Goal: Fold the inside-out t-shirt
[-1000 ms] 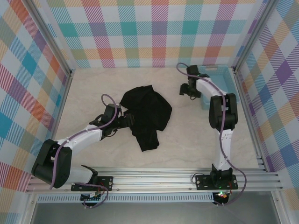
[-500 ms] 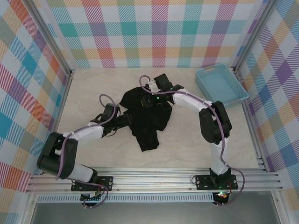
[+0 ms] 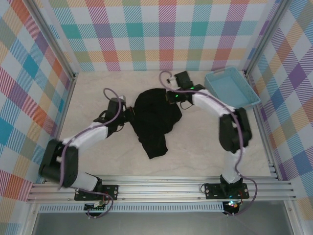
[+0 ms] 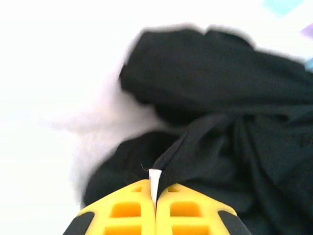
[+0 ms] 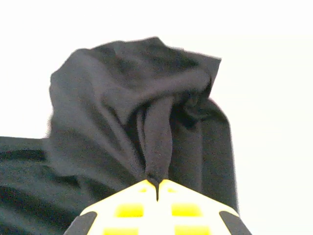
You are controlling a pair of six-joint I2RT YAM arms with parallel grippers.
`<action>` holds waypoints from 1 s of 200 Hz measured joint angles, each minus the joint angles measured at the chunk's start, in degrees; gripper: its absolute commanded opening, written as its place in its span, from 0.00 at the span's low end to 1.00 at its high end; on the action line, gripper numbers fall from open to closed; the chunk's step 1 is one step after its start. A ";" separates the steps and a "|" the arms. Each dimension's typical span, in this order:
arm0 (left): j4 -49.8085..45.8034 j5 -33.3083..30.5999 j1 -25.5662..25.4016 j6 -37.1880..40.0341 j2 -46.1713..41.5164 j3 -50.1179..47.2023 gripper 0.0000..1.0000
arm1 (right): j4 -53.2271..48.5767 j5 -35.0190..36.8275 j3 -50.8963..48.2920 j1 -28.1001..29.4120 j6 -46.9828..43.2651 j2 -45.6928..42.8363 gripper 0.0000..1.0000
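The inside-out t-shirt (image 3: 155, 120) is a crumpled black heap in the middle of the table, with a narrow tail trailing toward the near side. My left gripper (image 3: 131, 114) is shut on the shirt's left edge; in the left wrist view a black fold (image 4: 195, 142) and a small white tag (image 4: 155, 182) run into the closed yellow jaws. My right gripper (image 3: 174, 98) is shut on the shirt's upper right edge; in the right wrist view a bunched black fold (image 5: 159, 142) is pinched between its jaws.
A light blue tray (image 3: 231, 87) stands at the back right, just right of the right arm. Metal frame posts and checked walls close in the table on three sides. The aluminium rail (image 3: 161, 188) with the arm bases runs along the near edge.
The right arm swung from the blue tray over to the shirt, then drew back right with its edge. Both grippers closed on the cloth. The shirt has spread and shifted slightly right.
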 measured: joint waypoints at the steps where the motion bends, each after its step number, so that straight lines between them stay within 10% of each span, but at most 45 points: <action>1: 0.11 -0.20 0.00 0.02 -0.81 0.00 0.00 | 0.17 -0.17 -0.26 -0.13 0.11 -0.46 0.00; 84: -1.31 -8.68 0.11 6.32 -22.53 17.00 0.00 | 13.64 -2.95 -4.02 -3.61 4.57 -33.55 0.00; 165: -10.56 -15.06 0.85 10.36 -16.26 27.28 0.00 | 12.98 -4.28 -3.02 -3.17 5.22 -32.35 0.00; 200: -12.83 -16.87 6.34 9.97 -2.97 28.11 0.04 | 8.37 -1.11 10.03 -3.17 6.12 -12.98 0.18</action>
